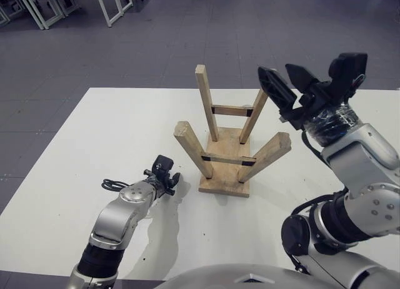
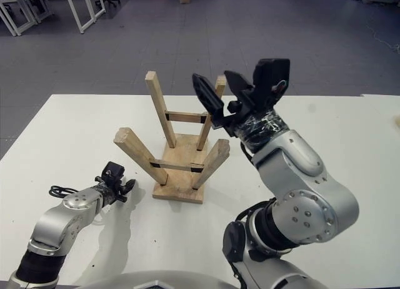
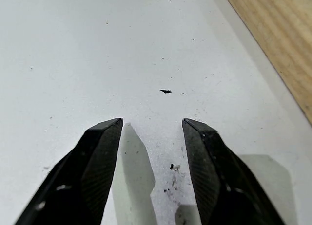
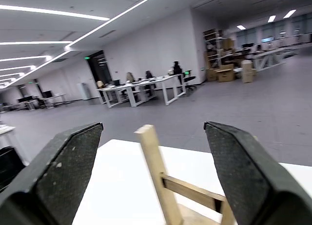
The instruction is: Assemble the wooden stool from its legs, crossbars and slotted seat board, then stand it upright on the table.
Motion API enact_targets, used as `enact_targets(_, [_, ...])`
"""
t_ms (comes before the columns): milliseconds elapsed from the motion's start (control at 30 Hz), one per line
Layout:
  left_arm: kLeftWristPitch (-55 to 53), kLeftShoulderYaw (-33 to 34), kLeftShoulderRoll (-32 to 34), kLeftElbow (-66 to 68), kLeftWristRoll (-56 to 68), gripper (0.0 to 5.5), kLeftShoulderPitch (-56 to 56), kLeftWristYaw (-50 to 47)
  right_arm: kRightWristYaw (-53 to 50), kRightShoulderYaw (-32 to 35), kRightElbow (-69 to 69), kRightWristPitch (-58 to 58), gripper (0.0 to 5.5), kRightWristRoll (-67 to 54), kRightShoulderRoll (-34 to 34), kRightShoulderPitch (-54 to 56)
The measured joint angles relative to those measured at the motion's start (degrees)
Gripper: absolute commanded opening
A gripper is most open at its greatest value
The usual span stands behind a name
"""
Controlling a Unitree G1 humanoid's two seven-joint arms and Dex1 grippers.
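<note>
Four legs [image 1: 206, 104] sit in the seat board [image 1: 226, 186] and both crossbars sit between the legs, so the stool [image 1: 228, 144] looks assembled. It rests upside down mid-table [image 1: 94, 145], so turning it upright seems all that is left. The right gripper [image 1: 276, 70] hangs spread and empty beside the far right leg, and the left gripper [image 1: 167, 175] lies partly open, empty, on the table near the board.

2 head views overlook the stool [image 1: 226, 145].

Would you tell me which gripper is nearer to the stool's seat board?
Left. The left gripper sits low on the table beside the seat board; the right gripper hangs raised, up by the top of a leg.
</note>
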State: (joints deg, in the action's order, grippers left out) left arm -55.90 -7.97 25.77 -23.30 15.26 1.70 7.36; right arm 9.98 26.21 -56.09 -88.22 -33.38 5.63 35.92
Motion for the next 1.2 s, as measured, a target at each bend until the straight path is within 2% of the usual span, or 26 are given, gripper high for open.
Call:
enact_targets(233, [0.0,-0.7,-3.1,-0.4,-1.7,2.3,0.1,-0.5,-1.4,0.2,-1.0,-2.2,3.84,-1.0,1.1,2.4])
enact_targets(400, [0.1,-0.3,-3.1,0.2,-2.1,2.3,-0.4,0.3,-10.0,10.5,1.6,12.4,3.84,-4.2,1.5,18.4])
enact_targets(467, [0.1,-0.1,-3.1,0.3,-2.2,2.3,-0.4,0.6,-11.3,10.8,1.2,11.9,3.84,-7.5,1.6,18.5])
enact_targets(500, [0.1,-0.1,-3.1,0.2,-2.3,2.3,-0.4,0.7,-10.8,9.3,0.1,9.9,3.84,-8.6,1.5,15.8])
enact_targets(633, [0.9,-0.1,-3.1,0.1,-2.3,2.3,-0.6,0.7,-7.3,-1.3,-0.8,3.2,3.84,-10.9,0.1,-9.3])
enact_targets(733, [0.6,-0.5,-3.2,1.7,-2.5,2.3,-1.6,0.8,-5.4,-9.4,-2.4,13.3,3.84,-9.3,-5.3,-18.6])
enact_targets(800, [0.2,-0.8,-3.3,2.6,-3.0,2.3,-2.3,0.8,-5.0,-12.9,-1.6,18.4,3.84,-7.5,-6.4,-21.2])
enact_targets(867, [0.2,-0.8,-3.6,2.8,-3.2,2.3,-2.4,0.8,-6.3,-13.7,0.6,19.7,3.84,-7.6,-4.4,-20.2])
enact_targets(933, [0.4,-0.8,-4.2,2.8,-3.8,2.3,-2.4,0.8,-10.3,-13.1,3.4,17.8,3.84,-10.7,0.1,-16.6])
enact_targets(1000, [1.3,-0.8,-4.6,2.9,-4.2,2.3,-2.2,0.8,-15.0,-9.7,5.7,16.7,3.84,-16.0,2.5,-10.0])
enact_targets(1067, [2.3,-0.7,-5.1,3.3,-4.4,2.3,-1.6,0.8,-18.7,-4.5,8.5,17.7,3.84,-20.5,0.8,-1.0])
enact_targets(1133, [2.6,-0.7,-5.1,3.5,-4.4,2.3,-1.2,0.8,-19.8,-1.0,11.0,18.1,3.84,-22.6,-3.6,2.8])
enact_targets(1200, [3.0,-0.3,-5.1,3.0,-4.4,2.3,-0.5,0.9,-15.2,-2.5,12.4,18.8,3.84,-18.9,-14.4,-2.4])
